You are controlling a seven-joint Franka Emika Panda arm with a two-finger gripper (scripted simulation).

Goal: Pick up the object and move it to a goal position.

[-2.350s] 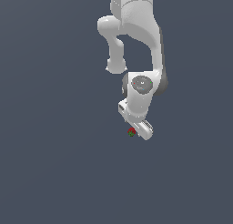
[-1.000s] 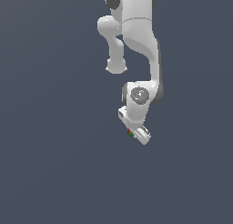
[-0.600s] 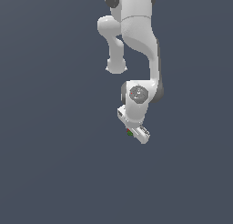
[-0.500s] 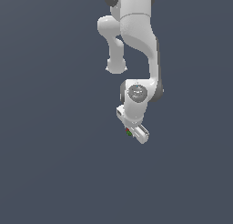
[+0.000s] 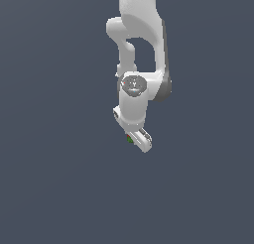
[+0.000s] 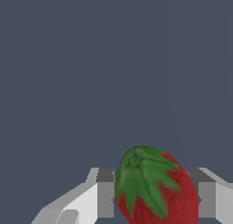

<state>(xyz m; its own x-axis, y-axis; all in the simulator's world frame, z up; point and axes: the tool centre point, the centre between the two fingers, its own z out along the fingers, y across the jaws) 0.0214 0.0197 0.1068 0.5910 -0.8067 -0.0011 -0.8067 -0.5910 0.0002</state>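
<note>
Gripper [image 6: 154, 198] has its fingers closed on the strawberry [image 6: 154, 186], green leaf cap facing the wrist camera; in the exterior view the strawberry [image 5: 129, 138] sits at the tip of the white arm [image 5: 139, 64]. Carry phase, I'd say: keep the squeeze steady and move smoothly so the berry doesn't slip.

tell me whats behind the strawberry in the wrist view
Behind the strawberry only plain dark grey background shows. A finger sits on each side of it, so the gripper is shut on it. The fruit covers the inner pad faces and the gap between them, so the contact itself is hidden.
</note>
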